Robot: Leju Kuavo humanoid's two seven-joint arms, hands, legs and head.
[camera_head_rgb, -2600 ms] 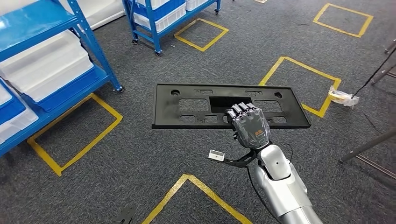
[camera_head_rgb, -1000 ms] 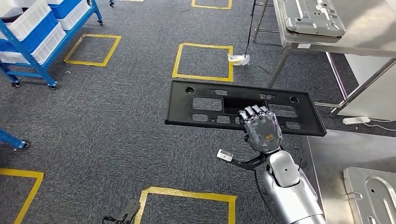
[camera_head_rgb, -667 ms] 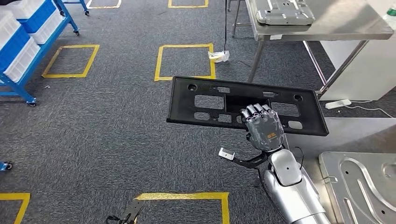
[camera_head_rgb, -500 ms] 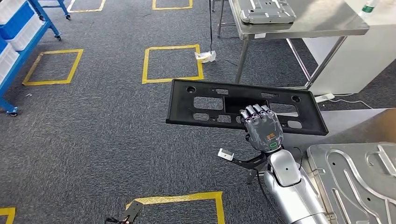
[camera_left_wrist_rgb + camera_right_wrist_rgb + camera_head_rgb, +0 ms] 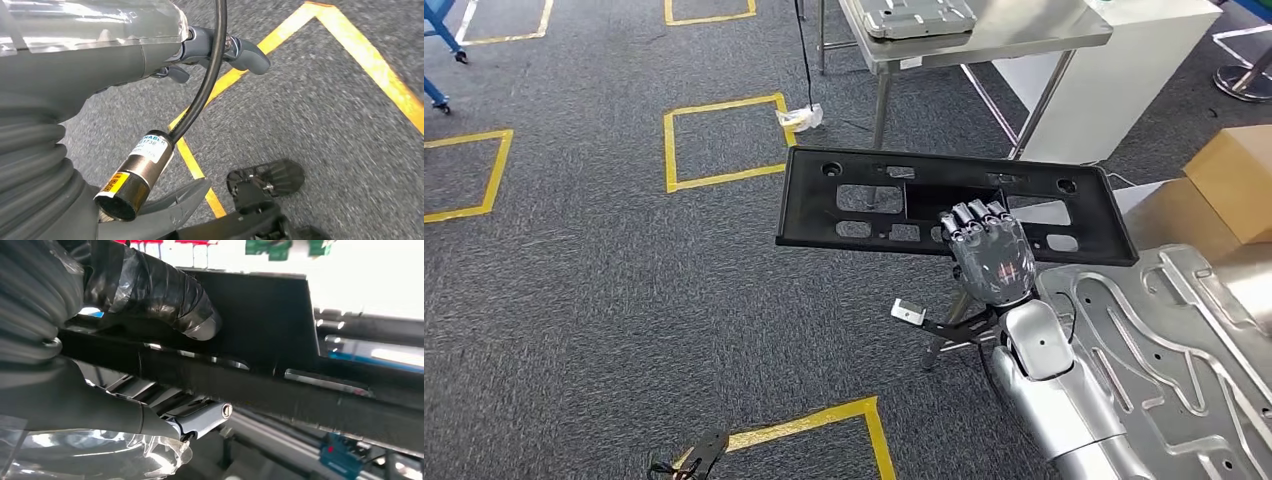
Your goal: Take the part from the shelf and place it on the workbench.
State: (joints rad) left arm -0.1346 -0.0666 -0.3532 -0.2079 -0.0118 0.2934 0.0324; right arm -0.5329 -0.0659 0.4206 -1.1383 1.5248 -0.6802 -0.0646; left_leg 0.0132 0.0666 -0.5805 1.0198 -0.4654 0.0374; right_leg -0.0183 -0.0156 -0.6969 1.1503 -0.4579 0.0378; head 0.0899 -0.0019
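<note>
Carry step in hand: right robot hand grips near edge of black part, held level above carpet, one end over silver panel on tabletop. Left robot hand hangs by floor, grasp unclear, apparently empty. Next move, likely: step closer, lower part onto tabletop, release.
</note>
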